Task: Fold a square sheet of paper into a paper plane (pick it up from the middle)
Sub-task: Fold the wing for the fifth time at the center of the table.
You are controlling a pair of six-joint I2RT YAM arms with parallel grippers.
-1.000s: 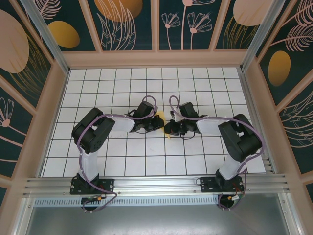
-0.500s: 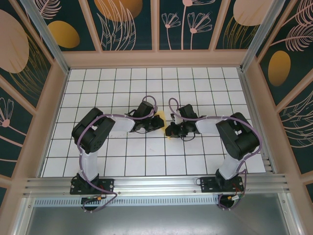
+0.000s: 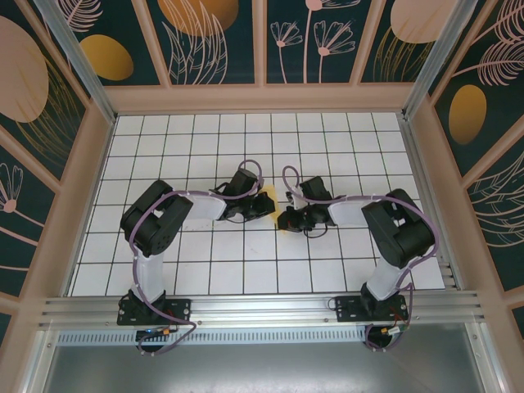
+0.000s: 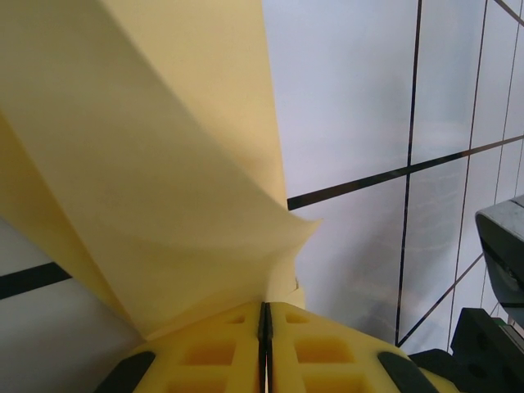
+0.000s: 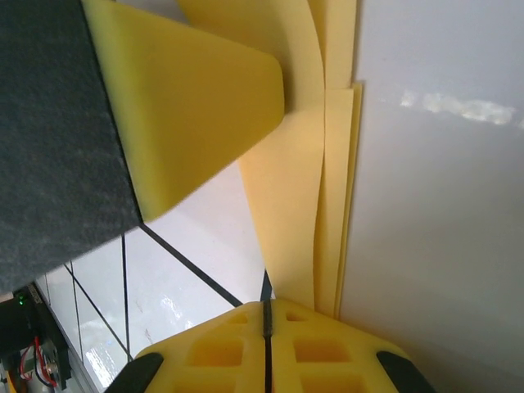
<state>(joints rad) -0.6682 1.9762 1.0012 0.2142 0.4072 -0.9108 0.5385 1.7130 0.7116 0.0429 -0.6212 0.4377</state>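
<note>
Directly ahead of the left gripper (image 4: 264, 321), the square sheet of paper (image 4: 147, 164) fans out from the pad seam as a folded, pale-yellow wedge, with a creased corner just above and right of the fingertips. Left gripper state: pads fully closed, no gap visible, paper clamped at the seam. Right gripper (image 5: 264, 318) state: pads likewise pressed together, with stacked folded layers of the sheet running straight out from the seam and slightly to its right. Ahead and left of the right gripper, a yellow pad (image 5: 188, 106) on a black finger of the left gripper overlaps the sheet at its tip. From overhead, both grippers stand nearly tip to tip above the gridded table (image 3: 205, 262), with a small yellow patch of paper beside each.
</note>
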